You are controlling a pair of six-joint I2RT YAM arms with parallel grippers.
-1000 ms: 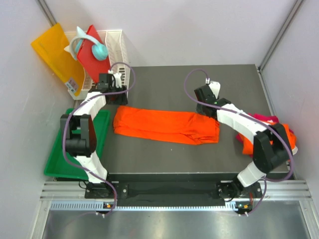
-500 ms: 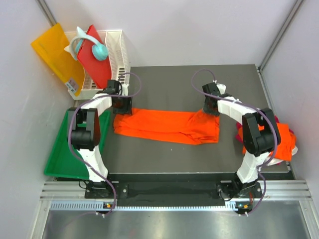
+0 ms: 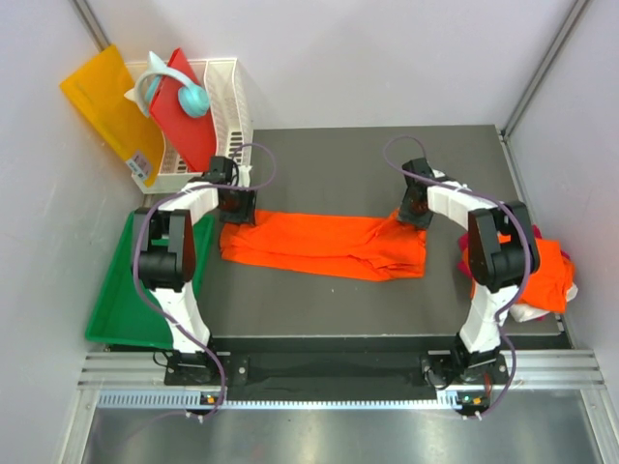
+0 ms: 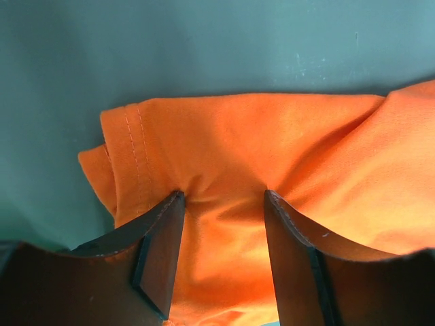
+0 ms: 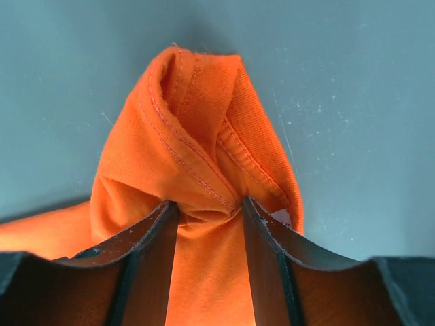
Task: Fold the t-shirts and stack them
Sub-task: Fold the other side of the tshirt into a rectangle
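Left tool (image 4: 224, 197) at ten o'clock and right tool (image 5: 207, 207) at two work the orange t-shirt (image 3: 319, 246)'s far corners, likely to fold it. The right pinches bunched hem; the left straddles puckered cloth, but I cannot tell whether it grips.

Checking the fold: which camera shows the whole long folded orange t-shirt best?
Top external: the orange t-shirt lies full length across the table. Left wrist shows only one corner, right wrist only a bunched, hemmed end.

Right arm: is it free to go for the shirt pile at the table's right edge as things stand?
Probably not yet. The right gripper is pinching a corner of the spread orange t-shirt, so it must let go first. The shirt pile lies close beside that arm's elbow.
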